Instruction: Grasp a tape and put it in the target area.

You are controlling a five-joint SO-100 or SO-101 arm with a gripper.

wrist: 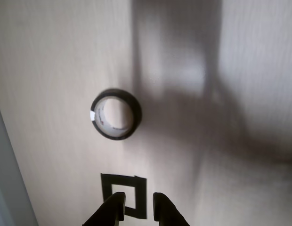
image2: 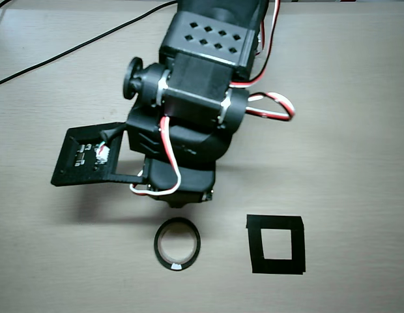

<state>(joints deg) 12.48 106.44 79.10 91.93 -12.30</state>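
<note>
– Where is the arm?
– In the overhead view the black arm (image2: 189, 117) leans over the table (image2: 358, 130), just above the tape (image2: 177, 243).

– And the gripper?
– In the wrist view the gripper (wrist: 138, 207) holds nothing. Its two tips are a little apart.

– Where is the tape?
– It lies flat on the pale wood, beside the target area (image2: 276, 244), not touching. The white mark's writing is too small to read.

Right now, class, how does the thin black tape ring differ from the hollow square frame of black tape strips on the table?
The thin black tape ring is round; the hollow square frame of black tape strips has straight sides and corners. The ring has a pale inner face and a white mark; the frame is plain black. The ring stands proud of the table; the frame lies flat. Both are black, hollow and show bare table inside.
</note>
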